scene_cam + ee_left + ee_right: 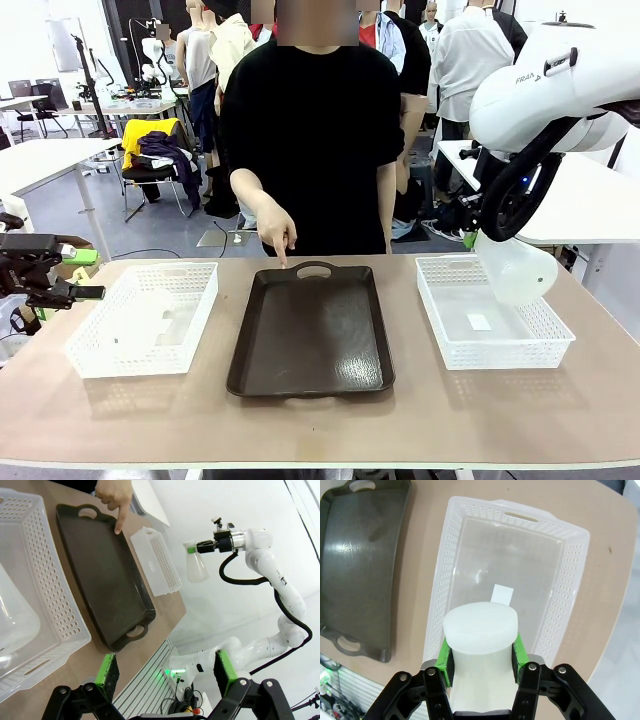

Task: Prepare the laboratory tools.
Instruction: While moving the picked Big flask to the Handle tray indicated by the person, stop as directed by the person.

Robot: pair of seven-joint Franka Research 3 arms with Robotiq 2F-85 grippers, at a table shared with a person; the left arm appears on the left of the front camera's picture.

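Right gripper clenched on the neck of a flask, above the right basket.
Best carried steadily to the brown tray, where the person's hand points, and set down base first. Left gripper hangs released. The left basket holds the second flask.

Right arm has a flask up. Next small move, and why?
Probably swing the right hand left toward the tray: it's shut on the flask, held above the right basket, and the person's finger points at the tray's far edge.
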